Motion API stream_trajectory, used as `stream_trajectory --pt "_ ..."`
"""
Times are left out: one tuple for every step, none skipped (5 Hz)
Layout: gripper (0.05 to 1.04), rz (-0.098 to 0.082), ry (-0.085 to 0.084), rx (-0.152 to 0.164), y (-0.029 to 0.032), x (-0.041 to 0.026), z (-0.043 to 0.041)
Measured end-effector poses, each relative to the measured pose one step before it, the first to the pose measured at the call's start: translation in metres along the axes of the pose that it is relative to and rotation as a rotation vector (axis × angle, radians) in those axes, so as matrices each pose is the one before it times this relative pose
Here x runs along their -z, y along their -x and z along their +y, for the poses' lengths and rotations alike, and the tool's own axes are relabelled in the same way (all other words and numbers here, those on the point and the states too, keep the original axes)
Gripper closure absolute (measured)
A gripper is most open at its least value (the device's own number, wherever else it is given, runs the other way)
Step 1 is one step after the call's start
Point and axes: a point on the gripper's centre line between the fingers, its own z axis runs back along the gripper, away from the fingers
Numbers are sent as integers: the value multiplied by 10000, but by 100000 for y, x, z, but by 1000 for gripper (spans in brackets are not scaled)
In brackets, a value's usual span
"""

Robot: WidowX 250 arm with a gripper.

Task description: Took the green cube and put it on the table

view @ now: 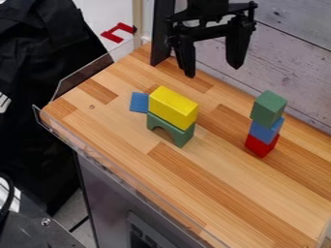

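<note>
Arm (pixel 208 8) cut off above; tabletop (pixel 223 186) cut off right and below.

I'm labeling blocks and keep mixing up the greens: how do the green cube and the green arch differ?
The green cube tops a stack, above a blue block; the green arch stands on the table, under a yellow block. The cube shows solid faces; the arch has a curved cutout underneath. Both are green.

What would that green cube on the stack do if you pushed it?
The green cube, perched atop the blue cube and red cube, would probably topple off. Its crisp edges suggest it is stiff, and flat faces make rolling unlikely.
</note>
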Motion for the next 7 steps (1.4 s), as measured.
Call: stream_trajectory --pt "83 213 -258 -51 51 926 237" --pt "83 73 425 -422 728 167 -1124" --pt "83 -165 471 -218 1449 -687 -735" --pt "83 -440 87 -1108 846 -88 -120" --pt "83 -565 -394 -662 1392 102 -686" --pt "83 -516 -187 -217 622 361 -600" --pt "83 -5 264 59 620 619 -799"
